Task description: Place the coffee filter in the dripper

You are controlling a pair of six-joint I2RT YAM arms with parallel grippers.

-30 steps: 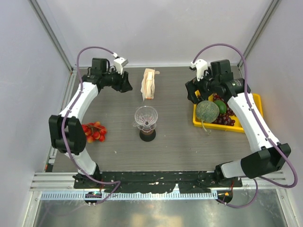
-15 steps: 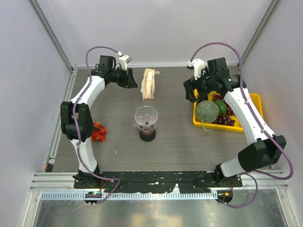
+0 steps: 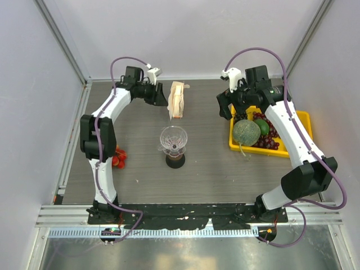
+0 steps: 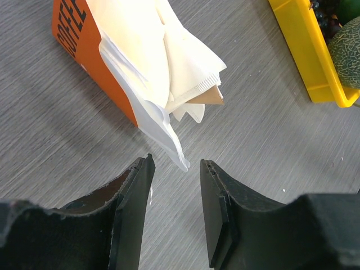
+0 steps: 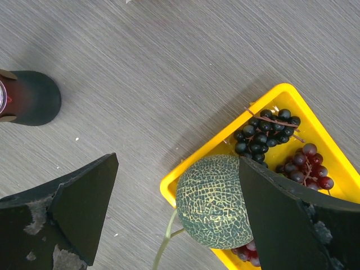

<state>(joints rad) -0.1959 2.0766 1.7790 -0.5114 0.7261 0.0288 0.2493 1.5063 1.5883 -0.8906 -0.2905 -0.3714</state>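
Well, left gripper (image 4: 175, 166) sat half open and empty at the packet (image 4: 79, 45) mouth — coffee filter (image 4: 185, 62) inside it, dripper (image 3: 173, 138) well apart. Risk: jaws pinch the packet flap or several sheets, tipping it. Right gripper (image 5: 178, 160) wide open, empty.

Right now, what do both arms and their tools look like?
Left arm and right arm match: white links with black joints, a purple cable looping over each, a small white block at the wrist. The left tool and right tool each have two flat black fingers, scuffed at the edges.
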